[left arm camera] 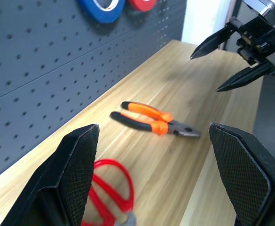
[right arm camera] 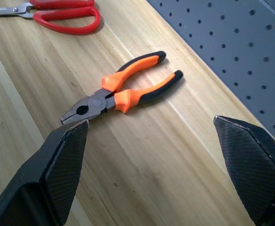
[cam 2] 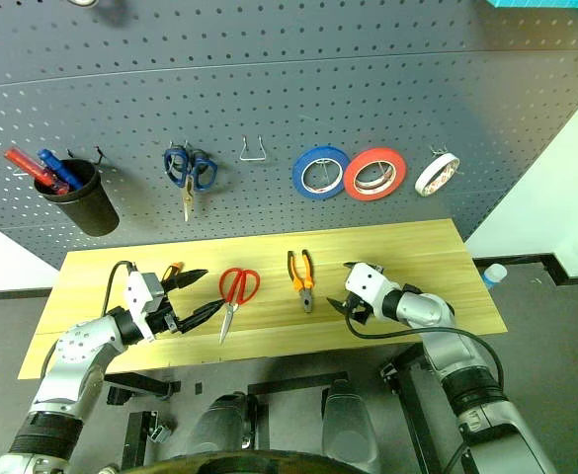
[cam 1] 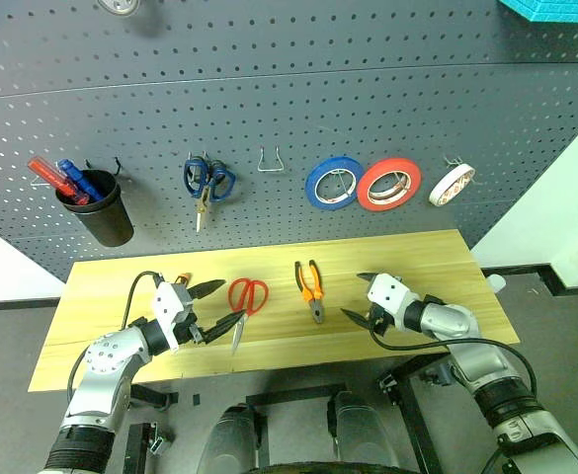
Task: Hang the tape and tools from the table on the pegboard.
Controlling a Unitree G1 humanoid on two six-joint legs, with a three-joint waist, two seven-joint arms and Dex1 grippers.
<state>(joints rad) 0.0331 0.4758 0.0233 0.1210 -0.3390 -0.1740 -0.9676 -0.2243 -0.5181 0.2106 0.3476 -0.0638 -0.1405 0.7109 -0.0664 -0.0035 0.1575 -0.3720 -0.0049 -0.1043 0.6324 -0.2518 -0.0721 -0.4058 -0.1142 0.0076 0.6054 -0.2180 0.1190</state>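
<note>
right gripper (cam 1: 361,296): jaws apart, empty, aimed at pliers (cam 1: 311,287), likely its next pick | left gripper (cam 1: 217,305): jaws apart, empty, beside red scissors (cam 1: 246,302) | tape (cam 1: 452,185): hung on pegboard (cam 1: 289,89) above pliers, presumably done

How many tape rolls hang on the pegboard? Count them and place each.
3, side by side on the pegboard's right part: blue roll, red-orange roll beside it, small whitish roll farthest right. None looks hidden.
</note>
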